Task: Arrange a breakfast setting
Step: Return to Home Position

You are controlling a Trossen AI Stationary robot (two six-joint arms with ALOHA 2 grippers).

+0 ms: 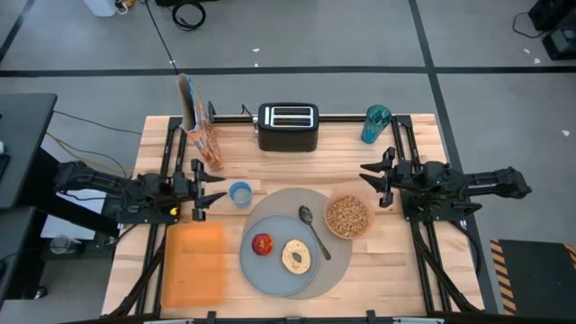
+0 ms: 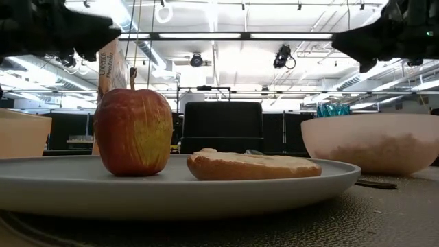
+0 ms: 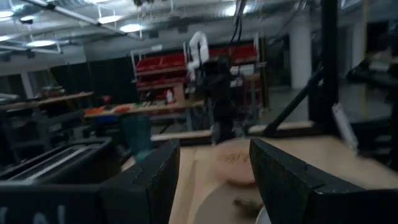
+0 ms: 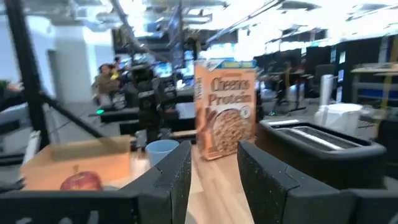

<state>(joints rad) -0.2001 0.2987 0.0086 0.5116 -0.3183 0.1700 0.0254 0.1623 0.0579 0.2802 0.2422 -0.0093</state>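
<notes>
A light wooden table (image 1: 378, 270) stands on a grey workshop floor. Near its front middle lies the blue-grey plate (image 1: 270, 274), resting on the large round grey mat (image 1: 281, 202), which shows past the plate's far and right sides. On the plate, the red apple (image 1: 263, 244) stands upright on the left half. The bagel (image 1: 297, 256) lies flat to the apple's right, close to it but apart. The metal spoon (image 1: 312, 230) lies on the mat along the plate's right edge; whether it touches the rim cannot be told. Farther right and back from the plate, at the mat's rim, sits the translucent pink bowl (image 1: 347, 238), filled with cereal (image 1: 347, 216). The small blue cup (image 1: 240, 193) stands on bare wood off the plate's far left. An orange open bin stands left of the plate. Well behind the plate are a black toaster (image 1: 288, 126), a cereal box (image 1: 200, 121) to its left and a teal bottle (image 1: 376, 123) to its right. The left gripper (image 1: 216, 189) hangs above the table left of the cup, fingers spread and empty. The right gripper (image 1: 369, 177) hangs back-right of the plate, beyond the bowl, fingers likewise apart and holding nothing.
</notes>
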